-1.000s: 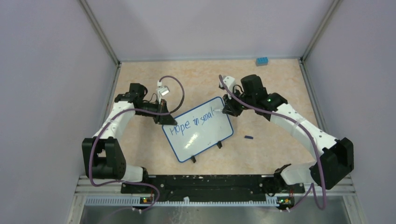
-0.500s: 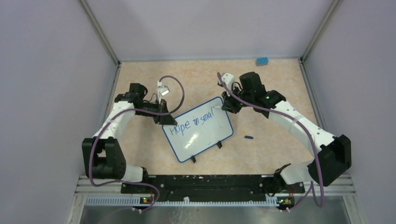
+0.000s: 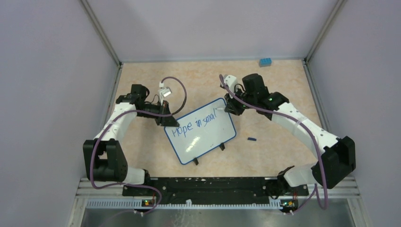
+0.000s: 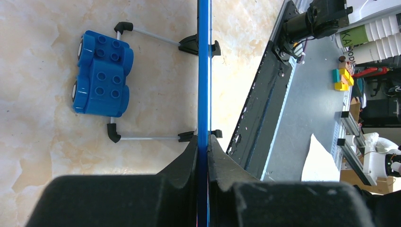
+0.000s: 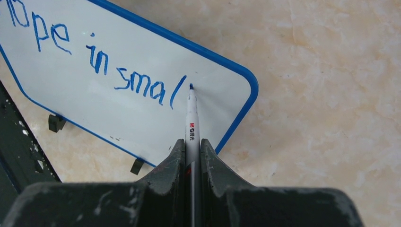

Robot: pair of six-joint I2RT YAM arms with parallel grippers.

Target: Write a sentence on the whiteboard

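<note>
right gripper (image 5: 191, 144) edged toward 11 o'clock, clamped tight on the marker (image 5: 191, 118); left gripper (image 4: 203, 142) pinches the whiteboard (image 3: 203, 139) rim; beige marbled table (image 3: 274, 90), lilac walls (image 3: 213, 28).

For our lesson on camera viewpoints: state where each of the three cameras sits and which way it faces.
Top external: above, behind the arms, looking down at the board; both arms show.
Left wrist: looks along the left end effector, shut on the board's blue edge.
Right wrist: looks along the right end effector, shut on a pen, tip at the board.
Shared: top and right wrist both show the writing.
</note>
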